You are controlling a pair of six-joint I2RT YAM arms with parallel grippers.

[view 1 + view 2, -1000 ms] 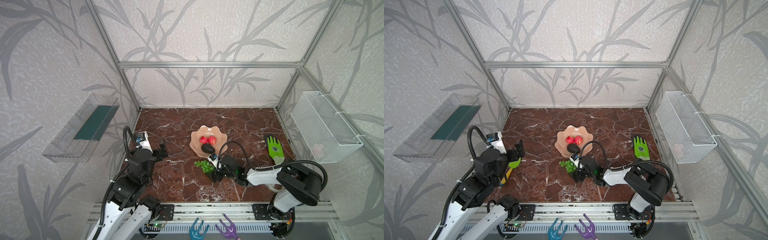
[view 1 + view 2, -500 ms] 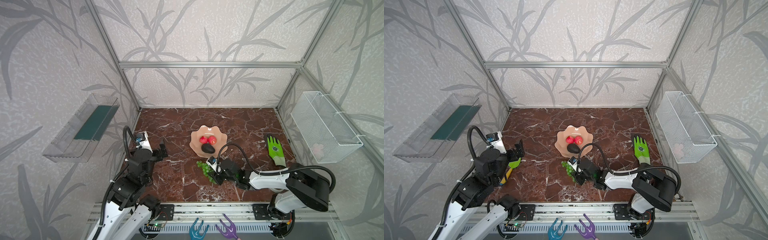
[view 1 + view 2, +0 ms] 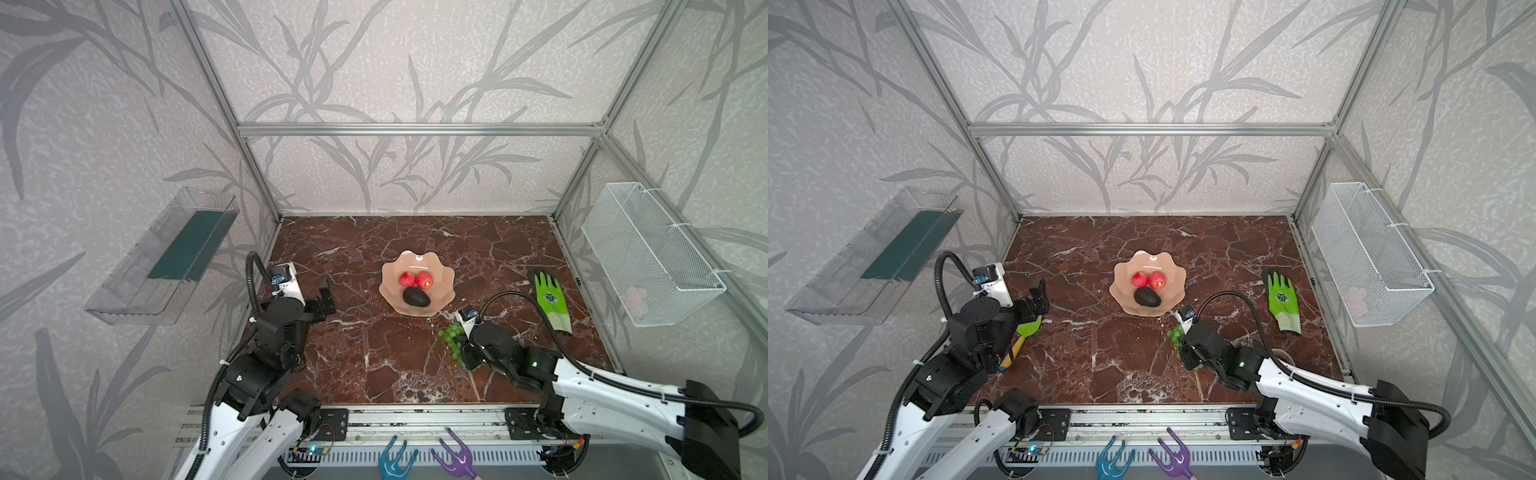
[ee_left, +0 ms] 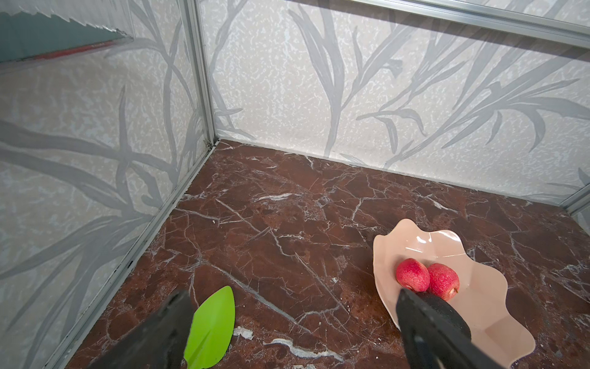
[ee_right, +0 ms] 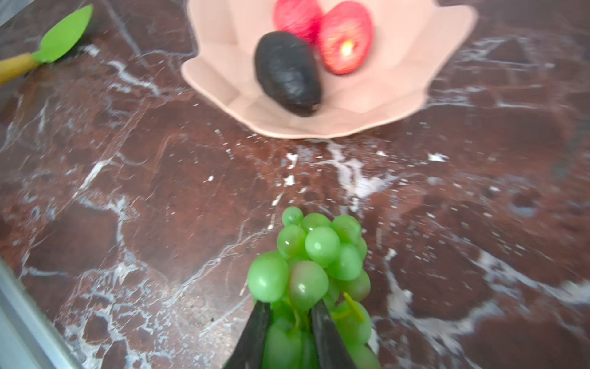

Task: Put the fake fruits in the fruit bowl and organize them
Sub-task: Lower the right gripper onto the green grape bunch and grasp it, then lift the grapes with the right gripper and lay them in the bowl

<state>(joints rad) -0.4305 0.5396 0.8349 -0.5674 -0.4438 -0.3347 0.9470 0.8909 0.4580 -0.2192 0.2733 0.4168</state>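
Green grapes [image 5: 319, 246] are pinched in the right gripper [image 5: 290, 308] — perhaps just off the marble [image 5: 159, 191] — near the bowl [image 5: 223, 80]; left gripper [image 4: 293, 295] gapes apart.

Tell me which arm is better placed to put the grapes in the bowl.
Right. The right gripper is shut on the grapes, close to the bowl; the left gripper is open, empty and farther from them.

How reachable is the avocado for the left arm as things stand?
Probably yes. The left gripper is open and empty, the tabletop between it and the fruit bowl is bare, and the avocado lies uncovered. The right gripper, shut on the grapes, stands aside.
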